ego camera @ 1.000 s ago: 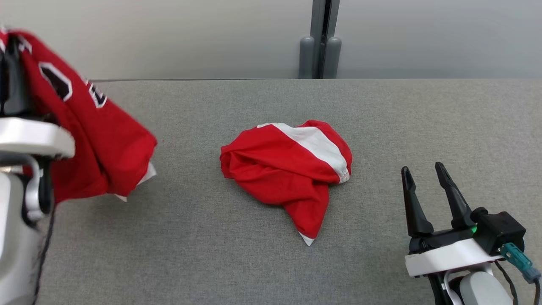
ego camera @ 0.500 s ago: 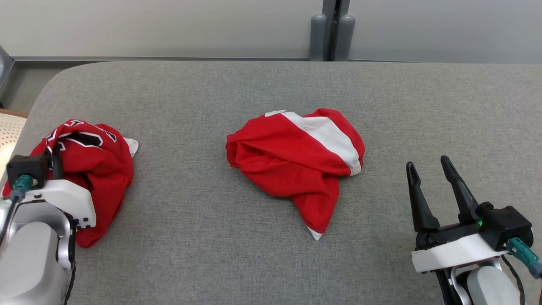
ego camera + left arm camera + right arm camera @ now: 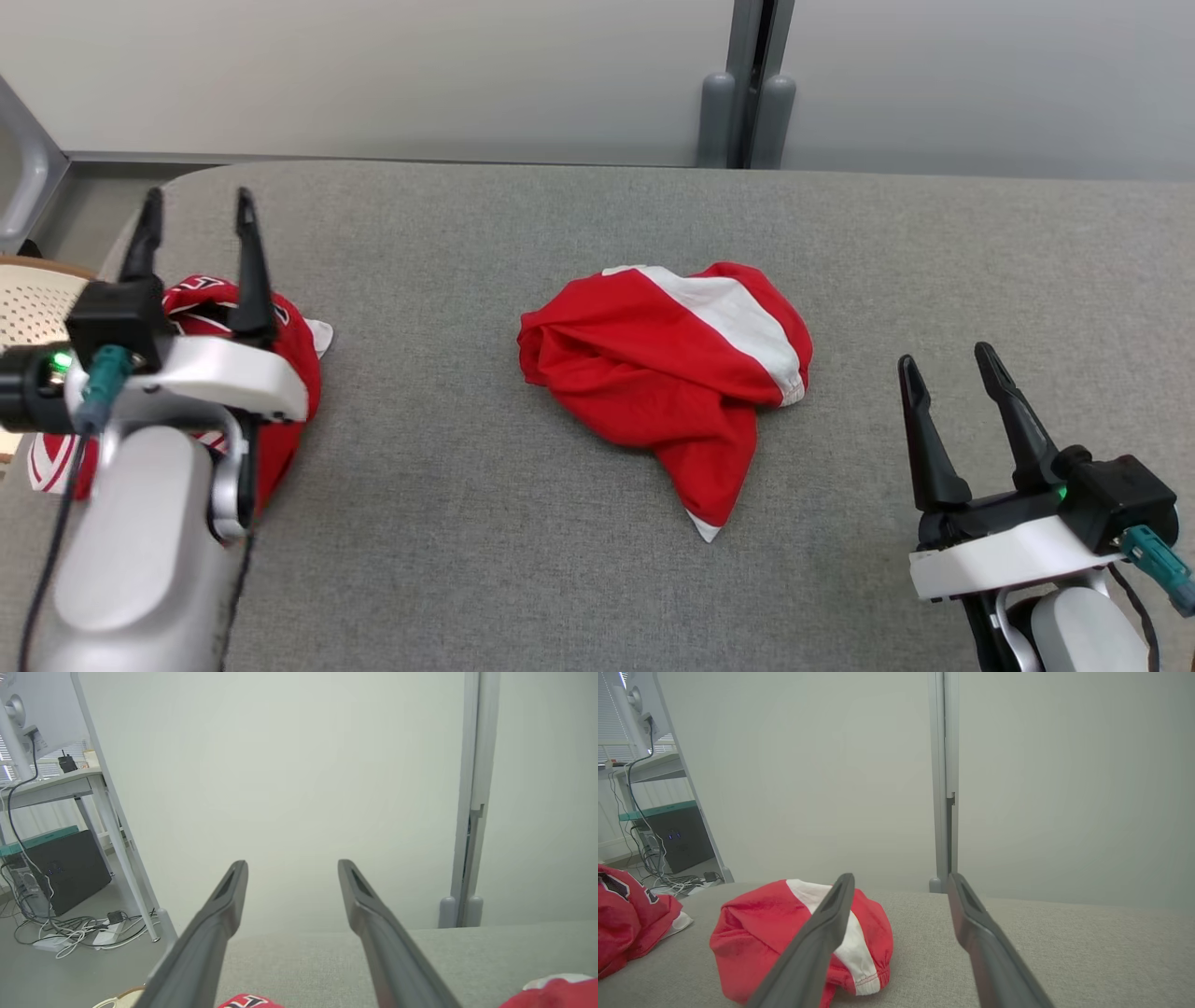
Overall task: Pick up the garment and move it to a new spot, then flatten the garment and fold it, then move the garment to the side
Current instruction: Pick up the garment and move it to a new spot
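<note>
Garment (image 3: 665, 373) bunched, pointed tail toward robot

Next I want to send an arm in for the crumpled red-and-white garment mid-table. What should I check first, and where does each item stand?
1. Left gripper open and empty: ok.
2. Right gripper open and empty: ok.
3. Red-and-white garment lies free on the table, nothing on it: ok.
4. That garment flat enough to fold: not ok, it is a crumpled heap.
5. Lettered red garment apart from the middle one: ok, bare table shows between them.
6. Lettered red garment fully on the table at the left edge: cannot tell, it is partly hidden behind the left gripper.
</note>
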